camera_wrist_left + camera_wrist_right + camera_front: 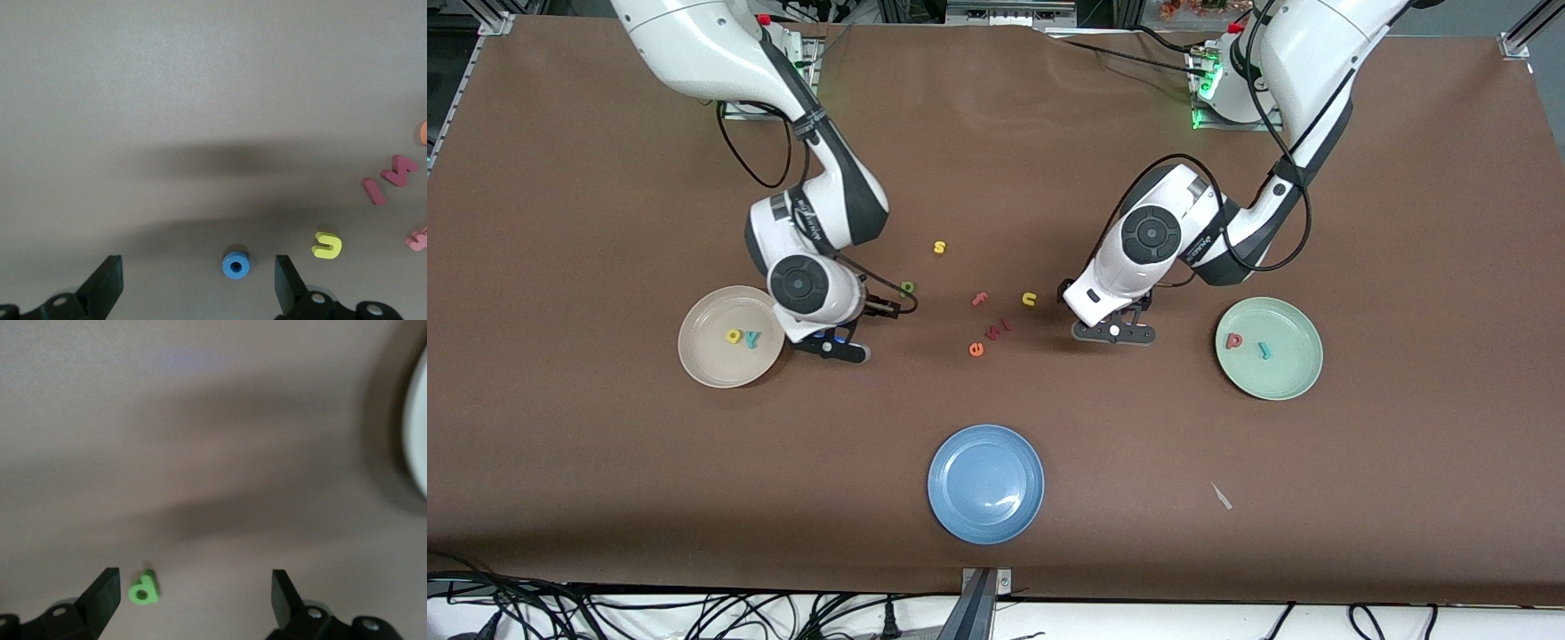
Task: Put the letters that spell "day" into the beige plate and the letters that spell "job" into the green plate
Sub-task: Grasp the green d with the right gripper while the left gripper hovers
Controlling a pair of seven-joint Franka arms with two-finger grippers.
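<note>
Surface: a wide desk (605, 462) under a plain brown cloth, faintly creased; a small pale scrap (1221, 496) lies on it toward the left arm's end, near the front camera.
Room: metal frame rails at the desk's corners, green lights at the arm bases, black cables along the edge nearest the front camera.
Writing: grey lettering on both forearms, too small to read.
Beige plate (703, 360): round, shallow, cream, toward the right arm's end; holds a yellow toy letter a (735, 336) and a teal toy letter y (753, 338), side by side.
Green plate (1294, 378): round, pale mint, toward the left arm's end; holds a pinkish-red b/p-shaped letter (1233, 340) and a teal letter j (1264, 350).
Blue plate (985, 483): round, nearest the front camera.
Green rounded letter (143, 589): on the cloth beside the right gripper.
Blue ring-shaped o (235, 265): on the cloth between the left jaws.
Loose letters: yellow s (939, 247), pink f (979, 300), yellow u (1029, 299), orange e (975, 349), dark red pieces (998, 330), mid-desk.
Right gripper (190, 593): low beside the beige plate, jaws spread, holding nothing.
Left gripper (199, 283): low over the o, jaws spread wide.
</note>
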